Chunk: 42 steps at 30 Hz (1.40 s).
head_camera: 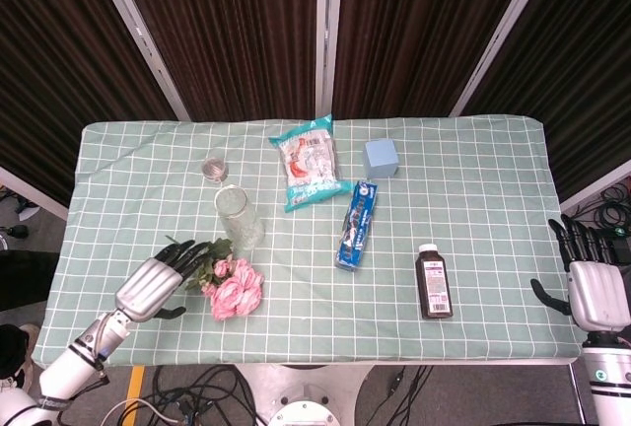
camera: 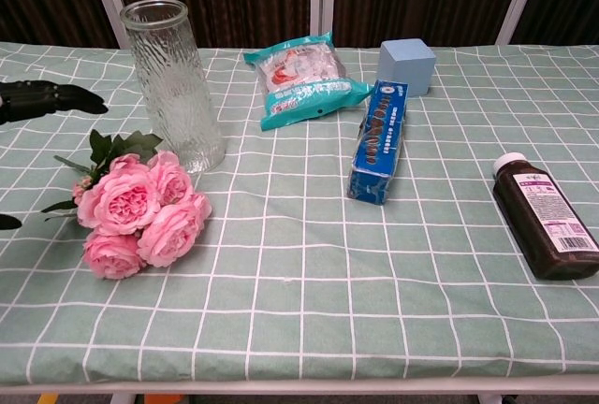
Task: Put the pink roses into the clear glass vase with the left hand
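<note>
Your bunch of pink fabric roses with green leaves (head_camera: 229,283) (camera: 138,207) lay flat on the tabletop covered in a pale green checked cloth (head_camera: 473,189) (camera: 309,282), just in front of the tall clear ribbed-glass vase (head_camera: 240,217) (camera: 174,85). In the head view its long axis ran on a slant, with the blooms toward the near edge and the thin green stem trailing away to the far left; the blooms pointed away from the vase, which stood upright with its mouth open. Your left hand (head_camera: 158,282) (camera: 47,98) hovered just left of the bunch, fingers spread and holding nothing, with its dark fingertips over the leaves. You could not tell from either view whether they touched the leaves. In the chest view only those dark fingers showed at the left edge, and the rest of the hand was cut off. Your right hand (head_camera: 590,283) sat well apart beside the tabletop's right edge, fingers open and pointing level forward, partly cut by the frame and empty. The stem end was thin and hard to make out against the cloth. Beyond the vase in the head view stood a small round clear glass item (head_camera: 214,168) that was too small for you to identify.
</note>
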Available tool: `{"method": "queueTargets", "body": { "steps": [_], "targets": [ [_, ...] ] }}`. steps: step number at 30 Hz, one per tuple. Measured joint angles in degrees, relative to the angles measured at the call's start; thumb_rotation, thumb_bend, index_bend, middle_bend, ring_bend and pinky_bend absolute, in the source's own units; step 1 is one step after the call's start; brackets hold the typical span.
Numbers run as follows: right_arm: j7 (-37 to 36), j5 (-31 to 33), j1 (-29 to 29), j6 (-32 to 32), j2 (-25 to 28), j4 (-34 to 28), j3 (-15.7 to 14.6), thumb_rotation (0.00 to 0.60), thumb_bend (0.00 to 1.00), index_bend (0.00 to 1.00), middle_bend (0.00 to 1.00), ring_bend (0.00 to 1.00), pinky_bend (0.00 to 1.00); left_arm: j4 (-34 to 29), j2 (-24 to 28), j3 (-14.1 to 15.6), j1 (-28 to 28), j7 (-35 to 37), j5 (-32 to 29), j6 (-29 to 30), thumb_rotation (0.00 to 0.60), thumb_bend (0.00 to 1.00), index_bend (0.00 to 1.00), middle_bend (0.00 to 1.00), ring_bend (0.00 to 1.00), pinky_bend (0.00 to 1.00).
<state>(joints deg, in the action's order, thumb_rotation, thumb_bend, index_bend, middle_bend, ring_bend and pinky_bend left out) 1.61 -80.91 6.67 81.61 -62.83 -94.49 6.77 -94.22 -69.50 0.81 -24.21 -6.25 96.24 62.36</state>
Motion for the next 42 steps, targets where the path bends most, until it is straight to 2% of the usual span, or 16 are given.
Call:
{"method": "queueTargets", "body": {
  "steps": [7, 15, 26, 32, 35, 38, 42],
  "targets": [
    [-1.1, -0.2, -0.1, 0.2, 0.1, -0.2, -0.1, 0.600, 0.11, 0.00, 0.00, 0.00, 0.00, 0.4, -1.2, -0.5, -3.5, 1.5, -0.5, -4.2, 0.600, 0.15, 0.04, 0.00, 0.00, 0.14],
    [-3.3, -0.6, -0.2, 0.7, 0.0, 0.3, 0.0, 0.600, 0.10, 0.00, 0.00, 0.00, 0.00, 0.9, -1.0, -0.4, -10.1, 1.6, -2.5, -14.3, 0.600, 0.15, 0.04, 0.00, 0.00, 0.14],
    [-5.1, 0.1, -0.1, -0.4, -1.0, 2.5, -0.3, 0.600, 0.10, 0.00, 0.00, 0.00, 0.00, 1.7, -1.7, -0.6, -15.3, 2.1, -4.5, -20.2, 0.600, 0.15, 0.04, 0.00, 0.00, 0.14],
    [-6.2, 0.5, 0.1, -0.9, -1.2, 3.4, 0.0, 0.600, 0.10, 0.00, 0.00, 0.00, 0.00, 2.9, -2.4, 0.1, -17.7, 2.5, -6.5, -23.5, 0.600, 0.17, 0.12, 0.00, 0.00, 0.14],
    [-6.3, 0.7, 0.3, -1.3, -1.3, 3.5, 0.0, 0.600, 0.10, 0.00, 0.00, 0.00, 0.00, 3.8, -3.1, 0.9, -17.8, 2.7, -6.4, -23.3, 0.600, 0.19, 0.13, 0.04, 0.01, 0.18],
    [-6.5, 1.1, 0.4, -1.6, -1.3, 3.6, 0.1, 0.600, 0.10, 0.00, 0.00, 0.00, 0.00, 4.7, -3.9, 1.5, -17.5, 2.9, -5.8, -22.2, 0.600, 0.20, 0.20, 0.14, 0.08, 0.26],
    [-6.7, 1.3, 0.5, -1.9, -1.4, 3.5, 0.2, 0.600, 0.10, 0.00, 0.00, 0.00, 0.00, 6.6, -5.1, 2.0, -16.9, 3.4, -4.9, -19.5, 0.600, 0.21, 0.33, 0.27, 0.21, 0.44]
  ]
}}
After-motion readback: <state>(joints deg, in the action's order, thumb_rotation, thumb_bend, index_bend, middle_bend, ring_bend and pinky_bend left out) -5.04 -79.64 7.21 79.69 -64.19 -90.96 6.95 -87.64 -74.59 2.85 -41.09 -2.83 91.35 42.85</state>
